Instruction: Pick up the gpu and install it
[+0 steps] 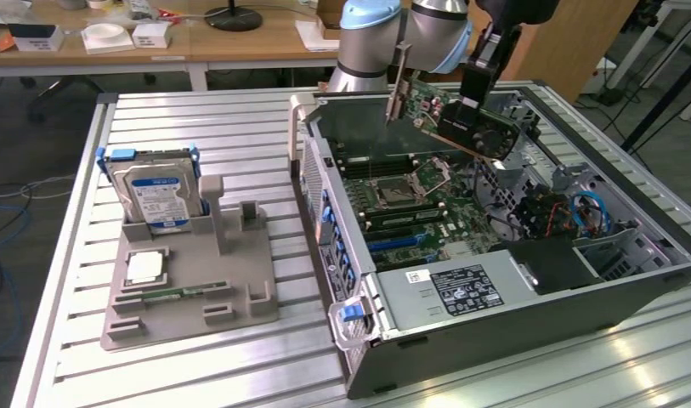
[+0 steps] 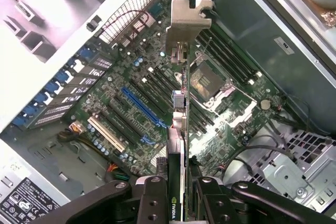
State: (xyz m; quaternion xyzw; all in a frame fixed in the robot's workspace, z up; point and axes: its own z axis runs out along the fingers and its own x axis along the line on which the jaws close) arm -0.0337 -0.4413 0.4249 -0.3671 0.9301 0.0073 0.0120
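The ribbed metal counter (image 1: 209,374) carries a large grey computer case (image 1: 527,331) lying on its side with the panel off. This leaves the green motherboard (image 1: 419,208) facing up and reachable from above. Over it hangs the thin flat gpu card (image 1: 467,121), green on one face and black on the other, tilted and clear of the board, near the case's far wall. I judge it is carried on edge so that its lower edge can meet a slot. The arm's black hand (image 2: 181,203) is clenched on the card, with fingers (image 2: 152,200) at either face. From the wrist the card shows edge-on behind its silver bracket strip (image 2: 189,17), so its connector edge is hidden. I cannot tell whether it lines up with the long blue slot (image 2: 143,107).
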